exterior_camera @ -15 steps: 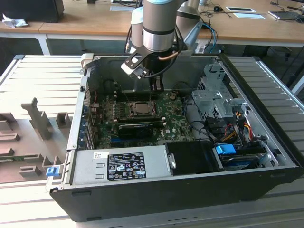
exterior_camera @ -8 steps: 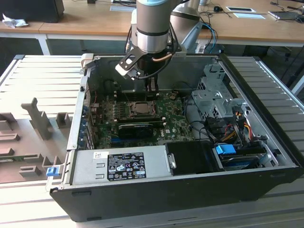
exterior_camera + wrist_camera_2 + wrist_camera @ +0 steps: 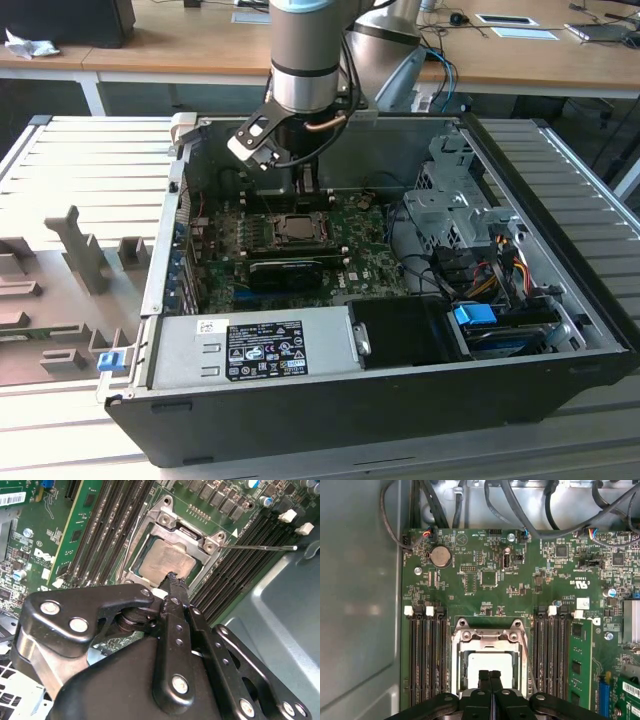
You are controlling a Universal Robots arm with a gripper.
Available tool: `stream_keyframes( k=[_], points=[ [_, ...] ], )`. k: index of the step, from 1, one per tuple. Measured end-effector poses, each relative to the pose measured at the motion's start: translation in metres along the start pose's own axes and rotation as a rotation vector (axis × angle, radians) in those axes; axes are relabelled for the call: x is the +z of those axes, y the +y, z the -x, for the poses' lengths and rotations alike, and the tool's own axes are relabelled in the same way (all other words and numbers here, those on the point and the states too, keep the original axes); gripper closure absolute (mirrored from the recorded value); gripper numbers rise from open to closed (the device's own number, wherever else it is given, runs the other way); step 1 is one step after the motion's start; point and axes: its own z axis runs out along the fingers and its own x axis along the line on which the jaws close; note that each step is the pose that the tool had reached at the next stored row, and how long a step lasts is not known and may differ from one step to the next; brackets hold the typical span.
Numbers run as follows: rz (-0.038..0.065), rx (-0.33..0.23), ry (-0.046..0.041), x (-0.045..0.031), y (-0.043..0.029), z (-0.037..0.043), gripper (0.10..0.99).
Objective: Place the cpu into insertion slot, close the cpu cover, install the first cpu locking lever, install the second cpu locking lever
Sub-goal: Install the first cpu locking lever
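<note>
The cpu (image 3: pixel 487 661) lies flat in its socket on the green motherboard, its dull silver top showing through the square opening of the cpu cover (image 3: pixel 488 636). The cover lies down over the chip. My gripper (image 3: pixel 489 676) hangs just above the cpu with its two black fingers pressed together and nothing between them. In the second wrist view the fingertips (image 3: pixel 173 580) sit over the chip's (image 3: pixel 162 560) edge. One thin wire locking lever (image 3: pixel 260 546) sticks out sideways from the socket; another lever (image 3: pixel 131 542) runs along the opposite side. The exterior view has the gripper (image 3: pixel 305 188) behind the socket (image 3: pixel 296 228).
Memory slots (image 3: pixel 427 655) flank the socket on both sides. The grey case wall (image 3: pixel 360 605) is close by. Cables (image 3: pixel 520 510) run along the board's edge. A power supply (image 3: pixel 255 348) and a drive cage (image 3: pixel 450 205) fill the case's other parts.
</note>
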Motion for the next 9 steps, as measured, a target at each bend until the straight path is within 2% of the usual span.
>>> stream_keyframes(
  k=[9],
  points=[
    [0.000,0.000,0.0000,-0.0034,-0.0003,0.0000,0.980]
  ],
)
